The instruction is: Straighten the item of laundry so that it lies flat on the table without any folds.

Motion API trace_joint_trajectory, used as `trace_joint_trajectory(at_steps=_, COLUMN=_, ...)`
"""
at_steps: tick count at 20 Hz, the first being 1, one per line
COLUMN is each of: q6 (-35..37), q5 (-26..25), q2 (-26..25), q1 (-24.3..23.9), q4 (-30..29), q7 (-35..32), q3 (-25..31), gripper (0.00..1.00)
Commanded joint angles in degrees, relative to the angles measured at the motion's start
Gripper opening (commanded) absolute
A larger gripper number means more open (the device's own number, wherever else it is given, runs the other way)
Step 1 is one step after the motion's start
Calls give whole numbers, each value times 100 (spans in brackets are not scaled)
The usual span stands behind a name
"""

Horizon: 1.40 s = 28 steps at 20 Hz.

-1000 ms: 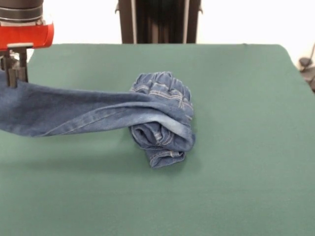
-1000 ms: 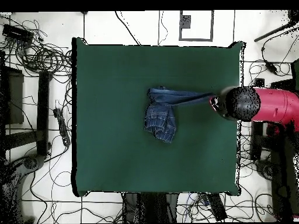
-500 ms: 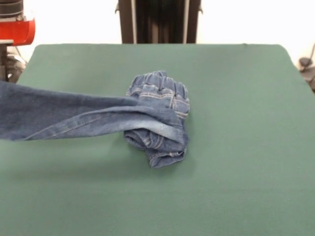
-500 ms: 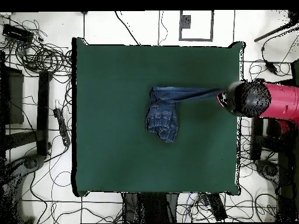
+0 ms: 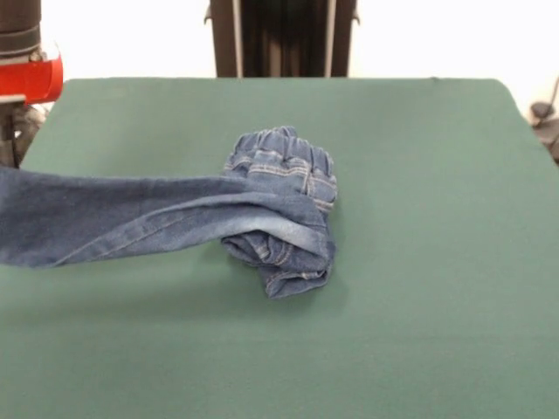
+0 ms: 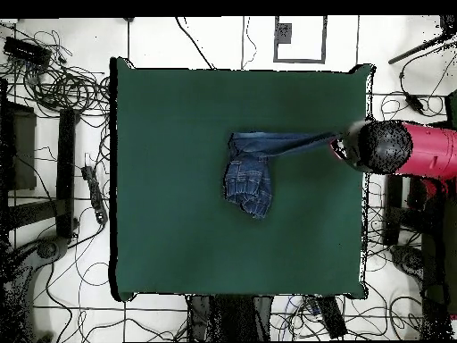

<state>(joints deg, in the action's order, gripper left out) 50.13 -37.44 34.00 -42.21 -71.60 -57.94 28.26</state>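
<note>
The jeans [image 5: 279, 218] lie mostly as a crumpled bundle near the middle of the table [image 5: 419, 175], waistband up. One leg [image 5: 105, 214] is pulled out straight toward the picture's left and hangs just above the felt, running off the left edge. My gripper [image 5: 7, 144] shows only partly at that edge, under the red wrist [image 5: 31, 77], shut on the leg's end. In the overhead view the leg [image 6: 286, 143] stretches from the bundle [image 6: 246, 183] to my gripper [image 6: 343, 146] at the table's right edge [image 6: 364, 223]; the wrist hides the grip.
The robot's dark pedestal [image 5: 281, 37] stands behind the table's far edge. Cables and stands [image 6: 54, 107] cover the floor around the table. Wide bare felt lies on all sides of the bundle.
My gripper has moved outward toward the table's edge with the leg in it. The leg is stretched longer, and the bundle has shifted slightly the same way.
</note>
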Motion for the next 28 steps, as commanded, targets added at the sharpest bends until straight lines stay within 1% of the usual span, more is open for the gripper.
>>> trace_joint_trajectory(at_steps=1, q6=402, q5=-43, q2=-398, q1=103, q4=-124, q7=1592, q3=537, gripper=0)
trace_joint_trajectory(at_steps=7, q6=386, q5=-31, q2=-450, q1=105, q4=-84, q7=1605, q3=561, gripper=0)
trace_joint_trajectory(at_steps=12, q6=299, q5=13, q2=-479, q1=84, q4=-89, q7=1483, q3=569, gripper=0)
trace_joint_trajectory(at_steps=13, q6=234, q5=-4, q2=-468, q1=68, q4=-126, q7=1499, q3=580, gripper=100)
trace_joint_trajectory(at_steps=17, q6=178, q5=-33, q2=-434, q1=47, q4=-178, q7=1493, q3=562, gripper=100)
trace_joint_trajectory(at_steps=22, q6=234, q5=-64, q2=-442, q1=132, q4=-108, q7=1396, q3=500, gripper=100)
trace_joint_trajectory(at_steps=24, q6=430, q5=15, q2=-472, q1=233, q4=-10, q7=1082, q3=384, gripper=100)
trace_joint_trajectory(at_steps=26, q6=461, q5=24, q2=-456, q1=305, q4=-24, q7=926, q3=330, gripper=100)
trace_joint_trajectory(at_steps=28, q6=506, q5=114, q2=-431, q1=391, q4=-89, q7=569, q3=244, gripper=100)
